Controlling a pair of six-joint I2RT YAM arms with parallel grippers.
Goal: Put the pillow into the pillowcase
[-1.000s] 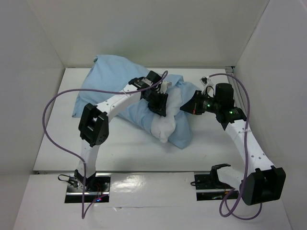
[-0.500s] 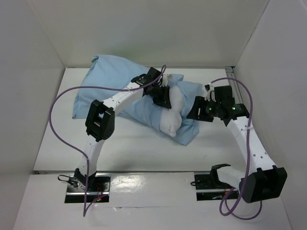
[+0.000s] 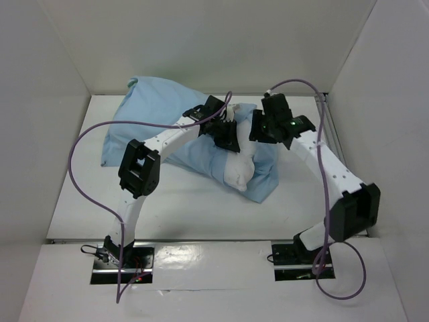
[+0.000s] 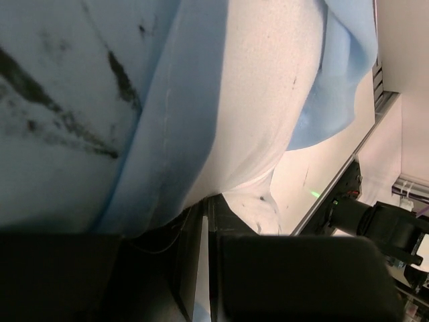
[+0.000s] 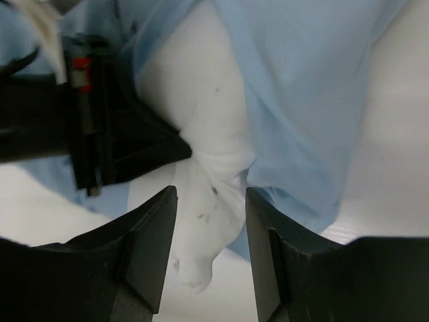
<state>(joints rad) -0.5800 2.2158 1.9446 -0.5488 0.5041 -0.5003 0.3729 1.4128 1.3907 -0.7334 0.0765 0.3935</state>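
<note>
The white pillow (image 3: 238, 168) lies mostly inside the light blue pillowcase (image 3: 151, 114) at the back middle of the table, with one white corner sticking out toward the front. My left gripper (image 3: 228, 139) is shut on a pinch of the pillow's white fabric by the case's mouth; in the right wrist view the left gripper (image 5: 182, 144) bunches that cloth (image 5: 201, 87). My right gripper (image 3: 263, 131) hovers open just behind and right of it. Its fingers (image 5: 151, 248) straddle the view of the protruding corner without touching it. Blue pillowcase cloth (image 5: 301, 87) drapes to the right.
White walls (image 3: 40, 134) close in the table on the left, back and right. Bare white tabletop (image 3: 188, 208) lies in front of the pillow. Purple cables (image 3: 77, 168) loop off both arms. A metal rail (image 3: 323, 97) runs along the back right corner.
My right arm swung further back on the pillow's right side, and its gripper went from shut to open. The left gripper shifted slightly back with the pinched fabric.
</note>
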